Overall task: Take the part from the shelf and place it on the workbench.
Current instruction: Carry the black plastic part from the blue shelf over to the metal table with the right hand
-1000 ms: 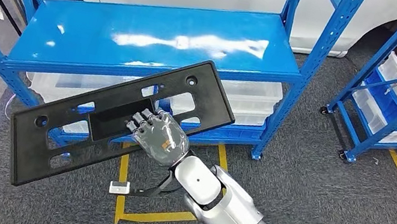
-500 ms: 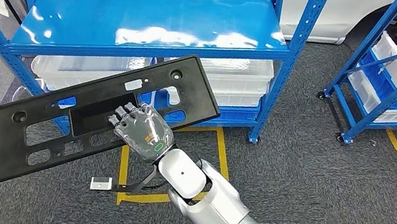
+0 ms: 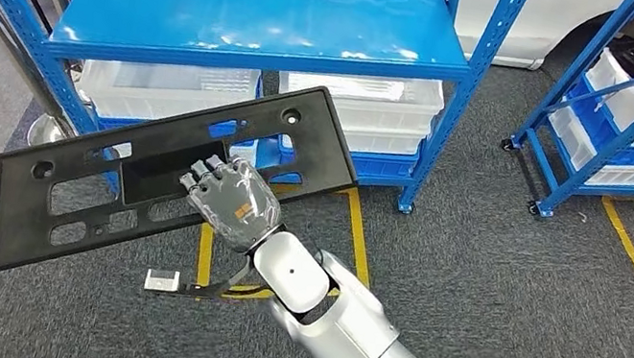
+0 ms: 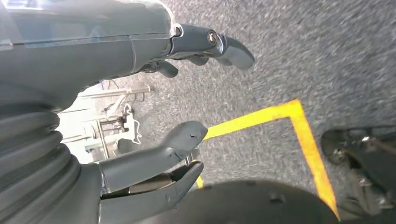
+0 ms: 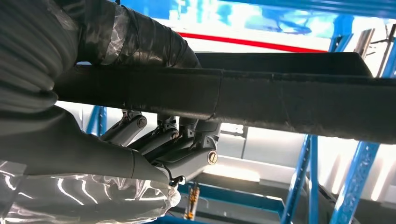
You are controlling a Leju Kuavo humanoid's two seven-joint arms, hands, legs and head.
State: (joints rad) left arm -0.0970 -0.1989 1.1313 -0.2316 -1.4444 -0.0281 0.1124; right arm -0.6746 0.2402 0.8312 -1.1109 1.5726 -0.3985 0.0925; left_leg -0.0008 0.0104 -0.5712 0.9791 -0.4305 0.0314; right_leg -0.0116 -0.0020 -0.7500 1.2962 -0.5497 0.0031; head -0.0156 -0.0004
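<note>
The right robot hand [image 3: 231,204] holds the part [image 3: 168,175], a long, flat black plate with holes cut in it. Its fingers are curled over the long edge of the plate nearest the robot, about halfway along. In the right wrist view the fingers [image 5: 180,140] lie over the plate [image 5: 289,107] while the thumb sits on its other face, so the plate is pinched tight.

The part is up in the air, in front of the blue shelf [image 3: 267,20] and higher than the shelf's top board. It does not touch the shelf. Its long side runs slantwise: one end points toward the shelf's right post, and the other end hangs down and away, out past the shelf's left post. So the plate sticks out a long way on both sides of the hand.

The left robot hand [image 4: 187,93] holds nothing. Its fingers are spread apart and it hangs over the grey floor [image 4: 299,56], near a yellow line [image 4: 289,116].

No counter can be seen here. I think the robot must turn away from the shelf to find it. The long ends of the plate could bump the shelf posts as it swings.
</note>
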